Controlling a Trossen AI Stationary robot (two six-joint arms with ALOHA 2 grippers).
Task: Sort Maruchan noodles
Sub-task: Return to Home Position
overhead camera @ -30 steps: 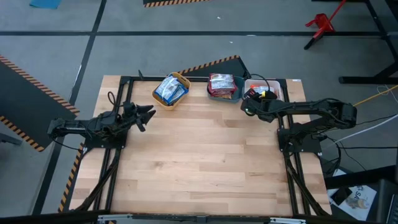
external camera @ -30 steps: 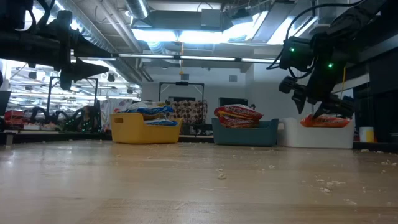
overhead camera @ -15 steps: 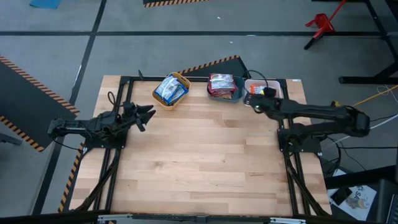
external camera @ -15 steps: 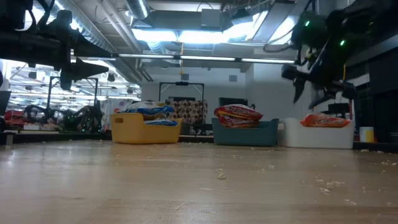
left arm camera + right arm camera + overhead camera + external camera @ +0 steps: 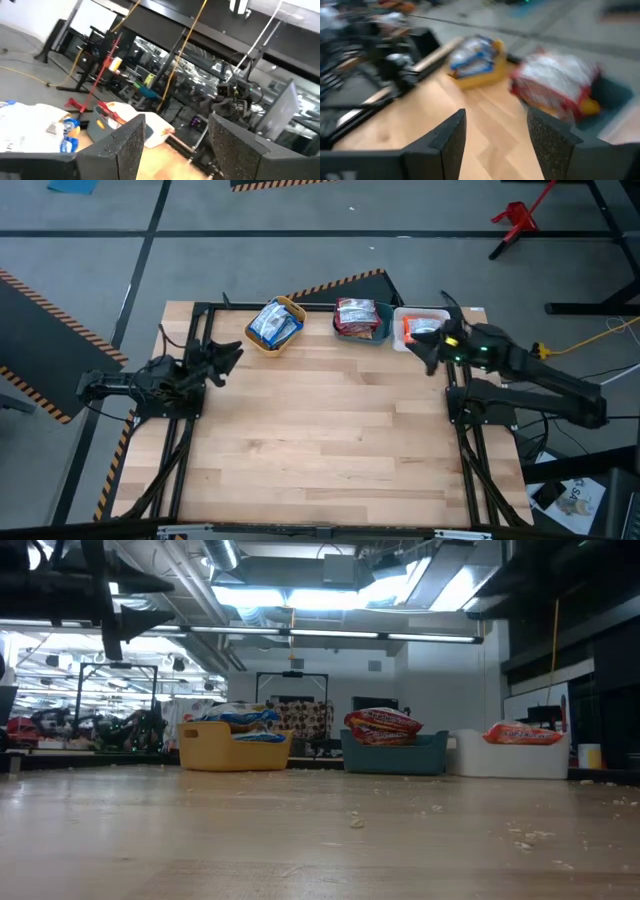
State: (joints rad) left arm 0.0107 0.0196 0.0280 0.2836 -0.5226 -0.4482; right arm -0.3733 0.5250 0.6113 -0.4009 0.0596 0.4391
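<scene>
- The tabletop (image 5: 320,440) carries no loose packet. In the high view, everything to be sorted sits along its 12 o'clock edge.
- The left arm waits at the 9 o'clock side. The left gripper (image 5: 226,357) is released, and its wrist view shows only air between the fingers (image 5: 125,145).
- The right arm reaches in from 3 o'clock. The right gripper (image 5: 428,352) hangs just beside the white bin (image 5: 510,758) at about 1 o'clock, with its fingers (image 5: 445,145) spread and holding nothing.
- The three bins stand in a row: the yellow bin (image 5: 235,753) at 11 o'clock, the teal bin (image 5: 395,755) at 12 and the white one at 1.
- The Maruchan noodles are all binned. The blue-and-white packets (image 5: 272,325) are in the yellow bin, their long axis running roughly 1 to 7 o'clock. The dark red packets (image 5: 355,315) are in the teal bin and the orange packets (image 5: 522,733) in the white one.
- The orange packets lie toward 11 o'clock from the right fingers, which are far nearer to them than the left ones. Their long axis cannot be made out.
- Sorting looks finished, so the next move is probably for the right arm to back away toward 4 o'clock, clear of the white bin's rim.
</scene>
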